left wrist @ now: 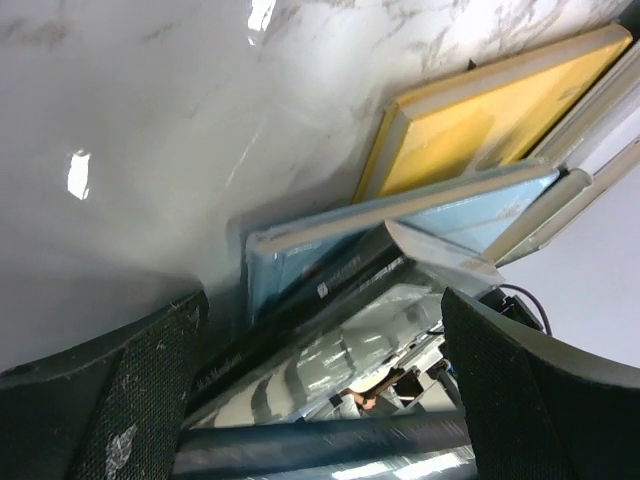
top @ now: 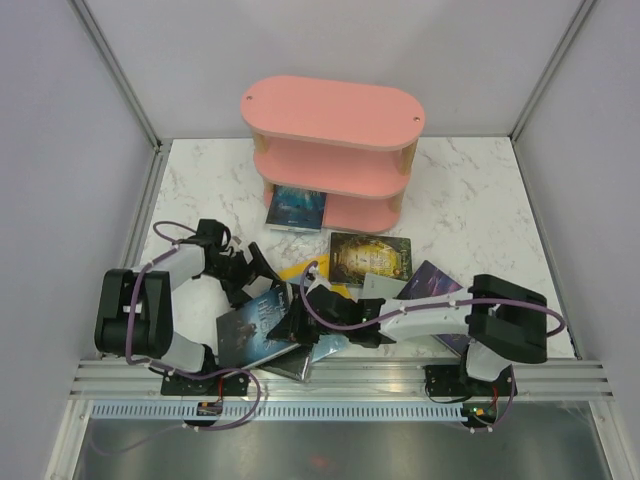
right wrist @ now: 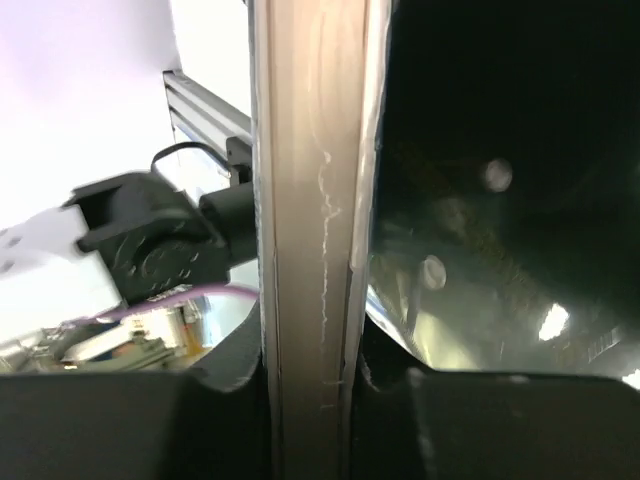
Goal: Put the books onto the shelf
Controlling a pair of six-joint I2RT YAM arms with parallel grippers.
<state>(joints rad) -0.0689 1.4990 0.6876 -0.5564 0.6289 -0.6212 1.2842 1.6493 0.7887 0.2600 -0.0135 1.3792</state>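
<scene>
The pink shelf stands at the back centre, with a blue-covered book on its lowest board. Several books lie heaped in front of the arms: a dark green-gold one, a purple one, a yellow one and a dark glossy one. My right gripper is shut on the page edge of the dark glossy book. My left gripper is open, its fingers either side of the dark book's cover, with a pale blue book and the yellow book beyond.
White enclosure walls ring the marble table. An aluminium rail runs along the near edge by the arm bases. The left arm's black link shows in the right wrist view, close to the held book.
</scene>
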